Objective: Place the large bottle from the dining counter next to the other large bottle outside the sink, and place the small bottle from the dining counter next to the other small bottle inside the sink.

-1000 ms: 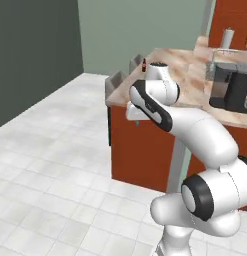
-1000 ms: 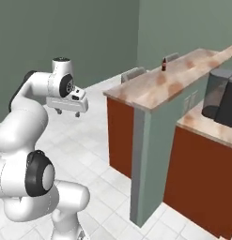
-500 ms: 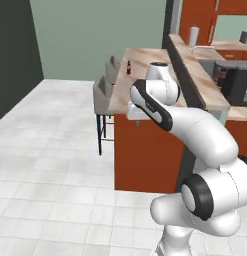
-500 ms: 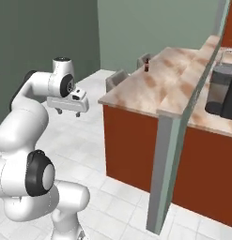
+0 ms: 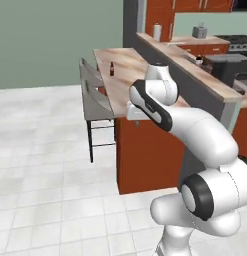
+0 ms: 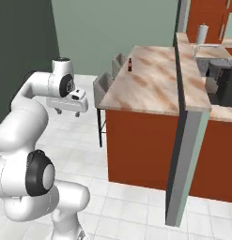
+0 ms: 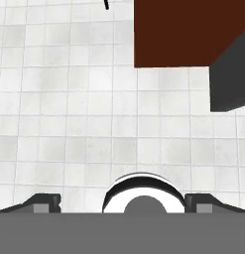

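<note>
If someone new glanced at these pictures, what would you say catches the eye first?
The white robot arm fills the foreground, its gripper open and empty above the tiled floor. Behind it runs the long marbled dining counter on rust-red panels, with a lone small brown bottle at its far end beside grey stools.

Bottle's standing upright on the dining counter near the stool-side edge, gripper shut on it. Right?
Not quite. The bottle does stand upright on the dining counter near the stools, but the gripper is open and empty, hanging over the floor well short of the counter. The right base view shows it.
</note>
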You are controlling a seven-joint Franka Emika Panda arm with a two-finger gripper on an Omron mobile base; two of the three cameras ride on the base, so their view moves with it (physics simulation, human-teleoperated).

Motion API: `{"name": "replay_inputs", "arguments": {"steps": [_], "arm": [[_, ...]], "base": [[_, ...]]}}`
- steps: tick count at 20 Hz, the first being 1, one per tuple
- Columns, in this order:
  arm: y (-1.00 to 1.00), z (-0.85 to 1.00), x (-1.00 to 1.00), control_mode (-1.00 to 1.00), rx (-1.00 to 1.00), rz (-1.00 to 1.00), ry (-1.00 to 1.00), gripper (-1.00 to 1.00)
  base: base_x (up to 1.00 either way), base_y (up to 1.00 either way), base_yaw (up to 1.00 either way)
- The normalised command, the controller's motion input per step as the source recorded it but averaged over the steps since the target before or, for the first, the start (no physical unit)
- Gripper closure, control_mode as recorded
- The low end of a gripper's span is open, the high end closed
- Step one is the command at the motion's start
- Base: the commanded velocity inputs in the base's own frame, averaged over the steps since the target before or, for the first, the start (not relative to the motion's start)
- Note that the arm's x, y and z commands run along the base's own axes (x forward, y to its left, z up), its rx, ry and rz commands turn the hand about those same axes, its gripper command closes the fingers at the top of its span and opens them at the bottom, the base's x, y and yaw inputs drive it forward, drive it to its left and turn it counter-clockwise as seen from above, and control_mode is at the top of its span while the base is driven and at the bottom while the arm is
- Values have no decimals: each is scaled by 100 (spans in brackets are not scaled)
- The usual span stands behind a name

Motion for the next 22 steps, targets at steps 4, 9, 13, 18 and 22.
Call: {"name": "replay_inputs", "arguments": {"steps": [4,9,13,18,22], "arm": [[0,0,0,100,0,0,0,-100],[0,0,0,100,0,0,0,-100],[0,0,0,100,0,0,0,-100],[0,0,0,100,0,0,0,-100],[0,0,0,100,0,0,0,-100]], "base": [[6,100,-53],[29,100,-56],[48,100,-58],[63,100,-59],[71,100,-62]]}}
